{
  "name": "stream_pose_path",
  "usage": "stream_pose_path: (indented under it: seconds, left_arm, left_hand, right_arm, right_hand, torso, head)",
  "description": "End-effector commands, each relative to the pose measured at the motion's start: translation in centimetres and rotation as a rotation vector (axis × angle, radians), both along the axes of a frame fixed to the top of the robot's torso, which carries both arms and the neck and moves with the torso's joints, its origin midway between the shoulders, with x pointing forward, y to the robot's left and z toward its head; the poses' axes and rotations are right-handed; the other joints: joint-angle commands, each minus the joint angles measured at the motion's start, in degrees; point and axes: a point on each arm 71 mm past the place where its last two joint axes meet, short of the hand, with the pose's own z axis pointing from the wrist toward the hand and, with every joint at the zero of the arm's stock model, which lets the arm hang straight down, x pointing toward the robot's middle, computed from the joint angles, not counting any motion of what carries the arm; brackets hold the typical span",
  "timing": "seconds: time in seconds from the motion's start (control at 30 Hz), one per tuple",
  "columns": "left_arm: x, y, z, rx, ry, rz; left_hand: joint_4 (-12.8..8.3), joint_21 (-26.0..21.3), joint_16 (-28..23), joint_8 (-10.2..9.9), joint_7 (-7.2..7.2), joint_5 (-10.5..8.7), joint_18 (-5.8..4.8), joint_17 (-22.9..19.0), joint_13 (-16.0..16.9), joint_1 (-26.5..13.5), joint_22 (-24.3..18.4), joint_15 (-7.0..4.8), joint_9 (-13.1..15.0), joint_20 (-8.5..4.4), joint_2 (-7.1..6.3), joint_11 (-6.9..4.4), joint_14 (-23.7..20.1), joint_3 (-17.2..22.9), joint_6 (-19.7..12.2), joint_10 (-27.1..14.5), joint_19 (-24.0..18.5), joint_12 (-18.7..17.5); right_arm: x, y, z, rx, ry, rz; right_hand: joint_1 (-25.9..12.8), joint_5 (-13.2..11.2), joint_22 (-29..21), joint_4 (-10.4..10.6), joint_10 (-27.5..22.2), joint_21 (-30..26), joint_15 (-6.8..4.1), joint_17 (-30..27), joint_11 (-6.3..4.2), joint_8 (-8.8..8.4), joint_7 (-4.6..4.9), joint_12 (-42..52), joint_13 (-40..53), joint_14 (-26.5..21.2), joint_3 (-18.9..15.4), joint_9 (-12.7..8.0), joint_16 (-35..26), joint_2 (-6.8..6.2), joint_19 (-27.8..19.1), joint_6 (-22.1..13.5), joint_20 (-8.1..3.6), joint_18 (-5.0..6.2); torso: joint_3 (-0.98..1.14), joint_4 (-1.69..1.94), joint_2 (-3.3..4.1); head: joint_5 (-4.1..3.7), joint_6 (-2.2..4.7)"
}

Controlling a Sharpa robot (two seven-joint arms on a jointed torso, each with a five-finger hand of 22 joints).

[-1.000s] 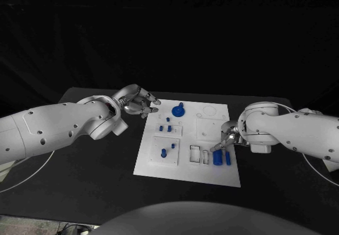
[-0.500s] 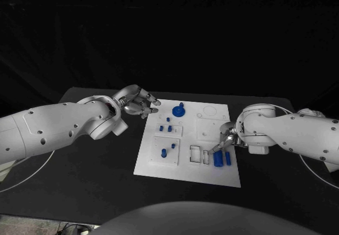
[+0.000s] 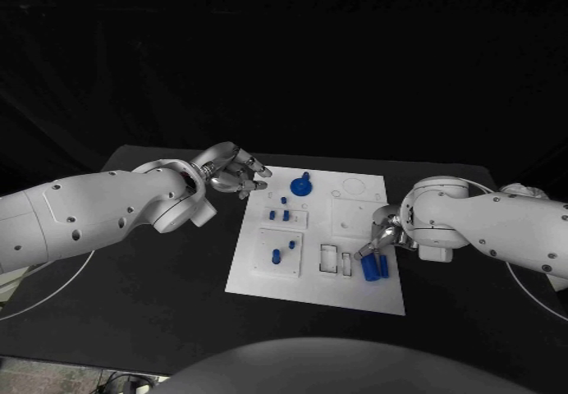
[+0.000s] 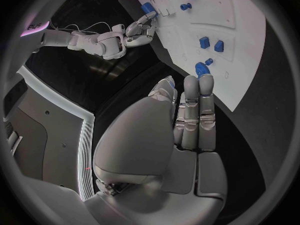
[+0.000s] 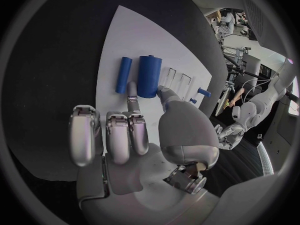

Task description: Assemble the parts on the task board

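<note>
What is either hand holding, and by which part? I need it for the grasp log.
The right hand touches the thicker blue cylinder at its end with fingertips; a firm hold cannot be told. The left hand holds nothing.

The white task board (image 3: 318,283) lies flat mid-table, small blue parts (image 3: 374,267) scattered across its recesses.

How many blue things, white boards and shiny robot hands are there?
Blue parts: 8
White task board: 1
Silver hands: 2, the left hand and the right hand
Total: 11
</note>
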Motion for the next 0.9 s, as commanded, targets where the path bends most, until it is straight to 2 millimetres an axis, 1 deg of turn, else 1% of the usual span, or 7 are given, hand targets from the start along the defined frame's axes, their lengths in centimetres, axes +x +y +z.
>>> stream_pose_path:
  seconds: [0.03, 0.13, 0.27, 0.4, 0.57, 0.77, 0.9]
  left_arm:
    - [-0.1, -0.1, 0.0, -0.001, 0.008, -0.010]
    - [0.0, 0.0, 0.0, 0.000, 0.008, -0.008]
    - [0.0, 0.1, 0.0, 0.000, 0.009, -0.007]
    - [0.0, 0.0, 0.0, 0.001, 0.010, -0.008]
    - [0.0, 0.0, -0.1, 0.002, 0.012, -0.008]
    - [0.1, -0.1, -0.1, 0.003, 0.014, -0.011]
    - [0.1, -0.2, -0.1, 0.003, 0.016, -0.012]
  left_hand:
    - [0.04, -0.36, 0.21, 0.20, 0.22, 0.22, -0.10, -0.05, -0.02, 0.11, 0.46, 0.23, 0.04, 0.37, 0.32, 0.04, -0.08, 0.41, 0.01, 0.39, -0.09, 0.15]
    - [0.04, -0.37, 0.21, 0.20, 0.22, 0.24, -0.10, -0.05, -0.02, 0.12, 0.46, 0.23, 0.04, 0.38, 0.32, 0.05, -0.09, 0.42, 0.01, 0.40, -0.10, 0.15]
    - [0.04, -0.40, 0.23, 0.20, 0.23, 0.35, -0.09, -0.09, -0.02, 0.19, 0.48, 0.23, 0.04, 0.38, 0.31, 0.05, -0.10, 0.46, 0.02, 0.41, -0.10, 0.15]
    - [0.04, -0.40, 0.23, 0.20, 0.23, 0.35, -0.09, -0.09, -0.02, 0.19, 0.48, 0.23, 0.04, 0.38, 0.31, 0.05, -0.10, 0.46, 0.02, 0.41, -0.10, 0.15]
    - [0.04, -0.40, 0.23, 0.20, 0.23, 0.35, -0.09, -0.09, -0.02, 0.19, 0.48, 0.23, 0.04, 0.38, 0.31, 0.05, -0.10, 0.46, 0.02, 0.41, -0.10, 0.15]
    - [0.04, -0.40, 0.23, 0.20, 0.23, 0.35, -0.09, -0.09, -0.02, 0.19, 0.48, 0.23, 0.04, 0.38, 0.31, 0.05, -0.10, 0.46, 0.02, 0.41, -0.10, 0.15]
    - [0.07, -0.44, 0.25, 0.20, 0.24, 0.50, -0.08, -0.14, -0.03, 0.26, 0.52, 0.25, 0.04, 0.40, 0.33, 0.07, -0.11, 0.52, 0.04, 0.44, -0.10, 0.17]
  right_arm:
    - [-0.2, -0.1, -0.1, 0.040, 0.002, -0.036]
    - [-0.3, -0.2, 0.2, 0.064, 0.003, -0.053]
    - [-0.3, 0.0, 0.9, 0.096, 0.002, -0.071]
    - [-0.1, 0.2, 1.8, 0.123, -0.002, -0.083]
    - [0.3, 0.7, 2.9, 0.163, -0.003, -0.104]
    - [0.4, 1.7, 3.2, 0.199, 0.018, -0.117]
    - [0.5, 2.5, 3.0, 0.211, 0.030, -0.114]
  right_hand:
    - [0.91, 0.88, 11.60, -2.50, 5.93, -0.35, -0.39, 15.08, -0.39, 0.57, -0.18, 0.22, 15.09, 5.99, 3.26, 1.39, 0.20, 0.74, 0.70, -0.57, -0.51, -0.46]
    - [0.58, 1.83, 11.56, -2.77, 5.93, -0.53, -0.44, 15.08, -0.42, 0.95, -0.21, 0.22, 15.09, 5.99, 3.95, 2.64, 0.20, 0.63, 0.66, -1.10, -0.56, -0.43]
    - [0.41, 2.23, 11.55, -2.95, 5.93, -0.60, -0.46, 15.08, -0.46, 1.17, -0.24, 0.22, 15.09, 5.99, 4.43, 3.39, 0.20, 0.62, 0.65, -1.37, -0.58, -0.42]
    - [0.30, 2.45, 11.53, -3.03, 5.93, -0.67, -0.48, 15.08, -0.47, 1.26, -0.24, 0.22, 15.09, 5.99, 4.69, 3.76, 0.20, 0.61, 0.63, -1.52, -0.60, -0.40]
    - [0.16, 2.52, 11.48, -3.06, 5.93, -0.86, -0.48, 15.08, -0.45, 1.24, -0.20, 0.22, 15.09, 5.99, 4.88, 4.00, 0.20, 0.59, 0.55, -1.76, -0.61, -0.36]
    - [-0.13, 2.32, 11.35, -3.09, 5.93, -1.27, -0.43, 15.08, -0.36, 1.11, -0.07, 0.22, 15.09, 5.99, 5.19, 4.36, 0.20, 0.55, 0.35, -2.28, -0.59, -0.27]
    - [-0.31, 2.01, 11.24, -3.13, 5.93, -1.63, -0.37, 15.08, -0.28, 1.03, 0.02, 0.22, 15.09, 5.99, 5.40, 4.60, 0.20, 0.53, 0.16, -2.59, -0.55, -0.19]
  torso:
    - [0.01, 0.00, -0.01]
    - [0.00, -0.02, 0.00]
    - [-0.03, 0.01, 0.00]
    - [-0.05, -0.04, -0.02]
    - [-0.04, -0.05, -0.03]
    - [0.02, 0.00, 0.01]
    - [-0.04, -0.06, -0.04]
  head:
    - [0.30, 0.00]
    - [0.44, 0.00]
    - [0.45, 0.00]
    - [0.51, 0.00]
    - [0.37, 0.00]
    - [0.20, 0.00]
    - [0.13, 0.00]
